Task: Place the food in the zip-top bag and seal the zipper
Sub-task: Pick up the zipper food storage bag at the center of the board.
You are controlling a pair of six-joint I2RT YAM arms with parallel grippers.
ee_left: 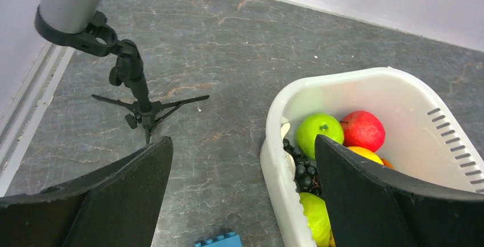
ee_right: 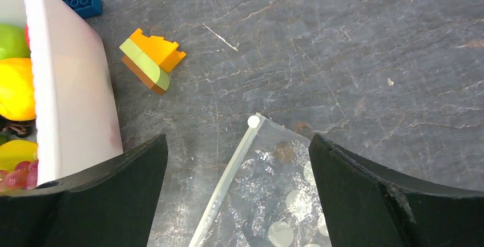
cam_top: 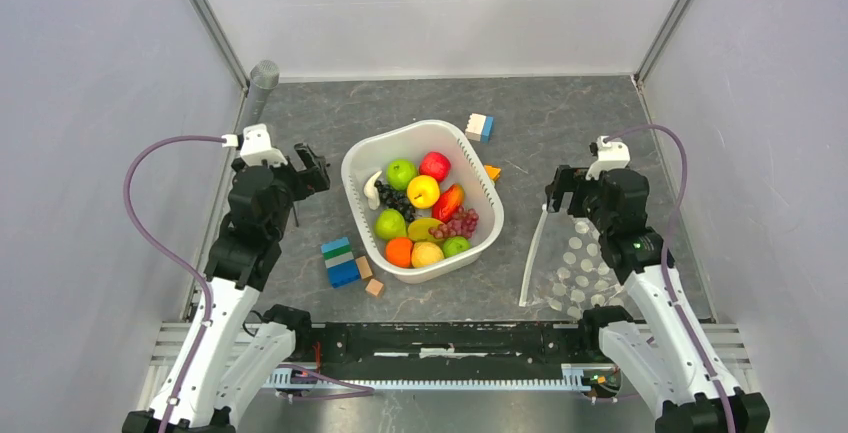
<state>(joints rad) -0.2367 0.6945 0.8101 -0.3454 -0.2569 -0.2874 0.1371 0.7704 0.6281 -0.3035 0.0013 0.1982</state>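
the food (cam_top: 423,191) is held in the tub (cam_top: 412,129). the bag (cam_top: 580,263) is laid flat to the tub's right, apart from it, with the zipper (cam_top: 533,253) along the edge turned toward the tub. blocks (cam_top: 341,261) are set just left of the tub, other blocks (cam_top: 479,127) behind it.

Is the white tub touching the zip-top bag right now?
Apart. The top external view shows a strip of bare grey table between the white tub and the zipper of the zip-top bag.
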